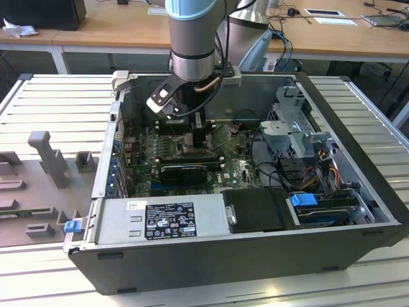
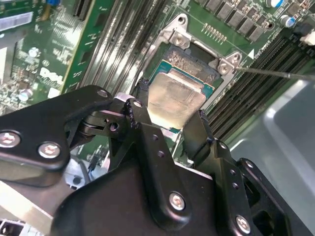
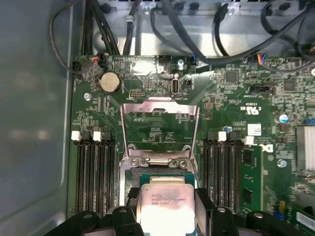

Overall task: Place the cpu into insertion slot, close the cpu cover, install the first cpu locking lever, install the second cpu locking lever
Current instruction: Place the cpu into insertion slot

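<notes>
**The gripper (image 2: 170, 110) clamps the cpu (image 2: 178, 96) over the insertion slot (image 2: 197, 51).**
The cpu cover (image 3: 158, 104) stands hinged open at one slot edge; the motherboard (image 3: 231, 98) lies in the open case (image 1: 255, 256).

The cpu (image 3: 165, 206), a flat square chip with a pale silver top, lies squarely over the black-framed insertion slot (image 2: 192, 53). The cpu cover (image 3: 160, 104), a thin silver windowed frame, stands swung open at the slot's right edge in the exterior view.

Ribbed silver table (image 1: 57, 102), open black computer case (image 1: 255, 262) lying on its side across the middle, grey moulded fixture blocks (image 1: 48, 157) along the table's edge at the exterior view's left
</notes>
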`<state>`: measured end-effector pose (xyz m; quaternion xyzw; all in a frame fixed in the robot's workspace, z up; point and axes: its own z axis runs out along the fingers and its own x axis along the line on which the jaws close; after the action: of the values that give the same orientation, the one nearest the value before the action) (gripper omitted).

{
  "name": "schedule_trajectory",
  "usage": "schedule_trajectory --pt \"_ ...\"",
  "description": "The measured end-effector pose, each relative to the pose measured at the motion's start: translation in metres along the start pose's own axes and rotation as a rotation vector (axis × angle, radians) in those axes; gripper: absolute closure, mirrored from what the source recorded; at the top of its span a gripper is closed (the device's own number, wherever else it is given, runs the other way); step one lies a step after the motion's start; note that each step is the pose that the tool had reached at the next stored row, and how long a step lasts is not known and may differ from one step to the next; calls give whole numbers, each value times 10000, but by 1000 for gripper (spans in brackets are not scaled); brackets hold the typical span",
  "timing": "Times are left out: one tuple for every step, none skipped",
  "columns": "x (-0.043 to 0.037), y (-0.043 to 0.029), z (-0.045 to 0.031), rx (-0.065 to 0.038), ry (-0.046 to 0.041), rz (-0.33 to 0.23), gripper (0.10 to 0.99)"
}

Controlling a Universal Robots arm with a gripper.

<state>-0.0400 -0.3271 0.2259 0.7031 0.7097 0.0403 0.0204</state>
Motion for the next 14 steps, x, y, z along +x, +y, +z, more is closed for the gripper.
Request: schedule_trajectory --pt "8 -12 24 0 -1 1 561" --pt "22 -16 43 1 -2 1 561" --pt "41 -19 75 -1 -3 24 561" --pt "51 -20 95 -2 -6 72 561" --pt "57 -21 109 -2 -9 96 561" --pt "60 -28 167 -3 -10 106 561" --pt "59 -30 191 -3 -36 104 561" --pt "58 -31 215 -2 -71 102 561" --pt "58 -32 215 -2 -74 101 561" --pt "58 -32 215 -1 -74 101 561" --pt "58 -32 216 -1 -75 101 561" --pt "58 -32 217 -2 -73 101 561" --pt "58 -32 217 -2 -73 101 561" --pt "58 -32 217 -2 -73 101 561"
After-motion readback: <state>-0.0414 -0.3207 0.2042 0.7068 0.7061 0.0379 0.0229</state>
